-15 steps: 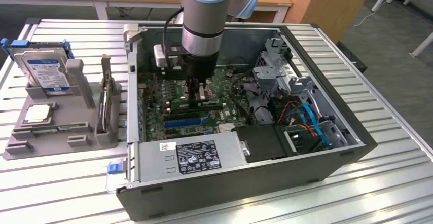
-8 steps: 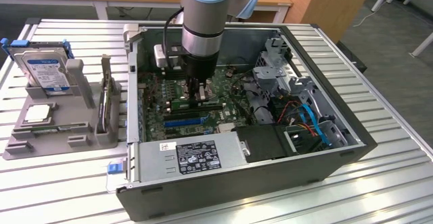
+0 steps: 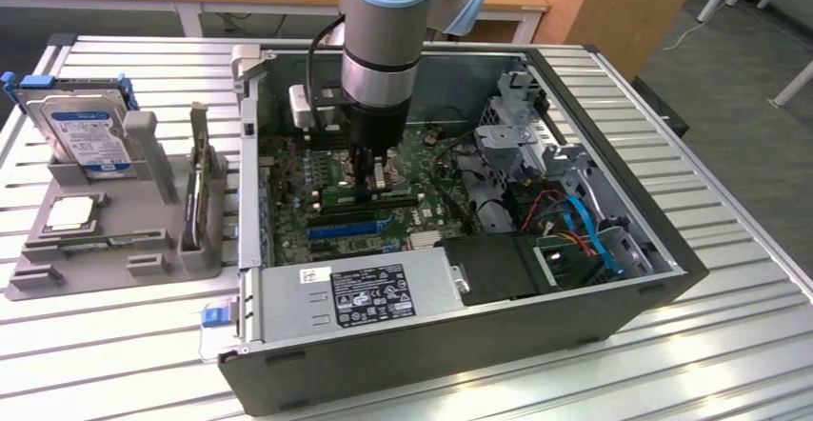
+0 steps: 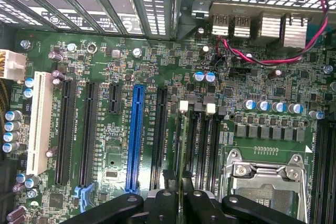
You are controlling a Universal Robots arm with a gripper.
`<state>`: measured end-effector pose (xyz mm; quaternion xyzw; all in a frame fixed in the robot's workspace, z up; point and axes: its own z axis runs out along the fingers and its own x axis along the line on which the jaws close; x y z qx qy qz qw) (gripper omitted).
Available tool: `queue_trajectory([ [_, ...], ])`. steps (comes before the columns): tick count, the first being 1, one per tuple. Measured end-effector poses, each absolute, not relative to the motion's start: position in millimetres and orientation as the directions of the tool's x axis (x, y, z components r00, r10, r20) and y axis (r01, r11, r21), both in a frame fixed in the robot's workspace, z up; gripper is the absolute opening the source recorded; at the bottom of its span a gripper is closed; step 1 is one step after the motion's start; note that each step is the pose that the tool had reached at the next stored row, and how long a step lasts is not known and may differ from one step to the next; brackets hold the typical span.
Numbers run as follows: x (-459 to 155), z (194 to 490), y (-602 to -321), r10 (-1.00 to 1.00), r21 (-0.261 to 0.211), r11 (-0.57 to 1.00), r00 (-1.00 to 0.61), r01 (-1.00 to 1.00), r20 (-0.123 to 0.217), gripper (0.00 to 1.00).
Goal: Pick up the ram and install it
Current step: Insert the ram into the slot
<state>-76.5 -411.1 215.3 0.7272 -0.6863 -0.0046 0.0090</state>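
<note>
Green circuit board, seen edge-on in the wrist view, is the ram (image 4: 181, 150). This thin stick is clamped between the black fingers of the end effector (image 4: 180, 203), which is closed on it. It is held upright over the bank of black memory slots (image 4: 202, 140) on the motherboard (image 4: 105, 66) and runs along their length. Whether its lower edge already touches a slot cannot be told.

The main risk is judged to be misalignment. If the stick is offset sideways, it would be pressed onto a slot wall or into the neighbouring slot. If it is tilted in the grip, only one end would be seated. The position of its notch cannot be made out, and a reversed stick forced down could damage both slot and board. It cannot be seen whether the white latches (image 4: 183, 105) are swung open, and a closed latch would block entry. The thin board could also slide between the fingers under pressure.

A blue expansion slot (image 4: 136, 140) and the CPU socket (image 4: 262, 182) flank the memory bank and could be struck by the wide fingers.

In the exterior view, a grey holder (image 3: 89, 250) carrying a hard drive (image 3: 89, 135) stands on the worktop (image 3: 711, 364) at nine o'clock from the computer case (image 3: 420, 364), well apart from the work.
</note>
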Motion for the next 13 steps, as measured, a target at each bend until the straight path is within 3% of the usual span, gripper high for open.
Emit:
queue_trajectory([
  [13, -77.8, 215.3, -411.1, -0.998, 0.019, -0.058, 0.058, -0.998, 0.006, 0.14],
])
